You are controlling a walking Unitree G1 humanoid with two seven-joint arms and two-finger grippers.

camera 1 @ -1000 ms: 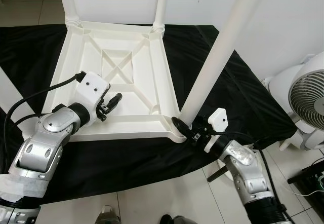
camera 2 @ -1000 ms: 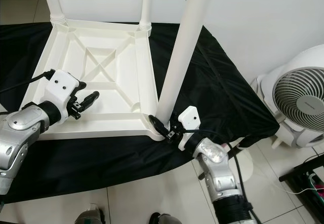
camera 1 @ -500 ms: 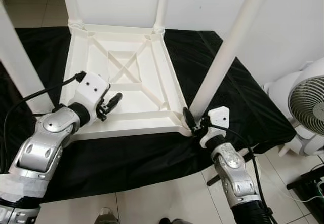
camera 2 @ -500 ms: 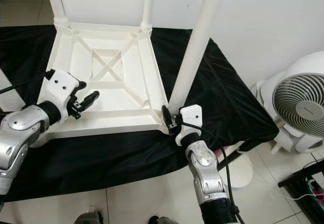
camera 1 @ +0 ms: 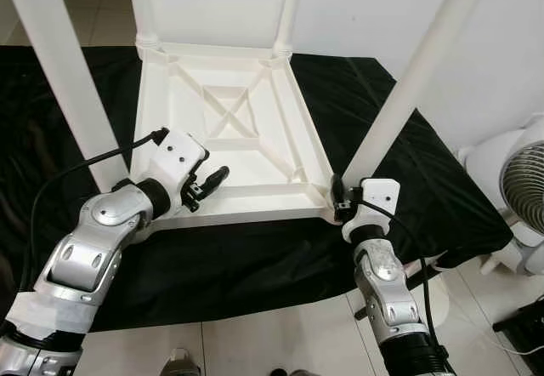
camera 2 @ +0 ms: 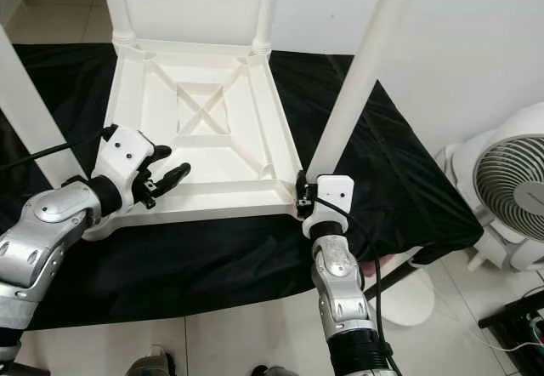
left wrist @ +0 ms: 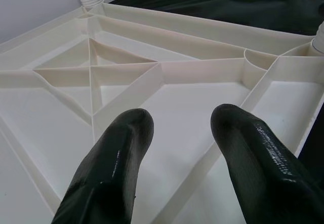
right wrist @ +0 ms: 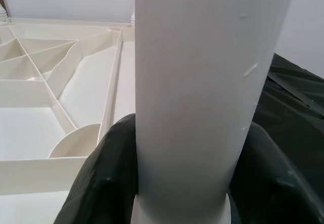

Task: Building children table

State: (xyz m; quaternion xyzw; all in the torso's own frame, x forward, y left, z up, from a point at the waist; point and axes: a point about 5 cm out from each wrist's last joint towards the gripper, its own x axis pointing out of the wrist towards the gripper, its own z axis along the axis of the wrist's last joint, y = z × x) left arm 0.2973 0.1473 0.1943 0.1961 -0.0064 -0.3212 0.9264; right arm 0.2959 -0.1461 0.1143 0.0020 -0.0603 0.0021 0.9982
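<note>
Your right tool is clamped around the near-right leg at its base, where it meets the corner of the upturned white table. The table lies underside up on a black cloth over a work table. Your left tool hovers over the ribbed underside near the front edge, fingers apart, gripping nothing. A white fan stands to the right.
</note>
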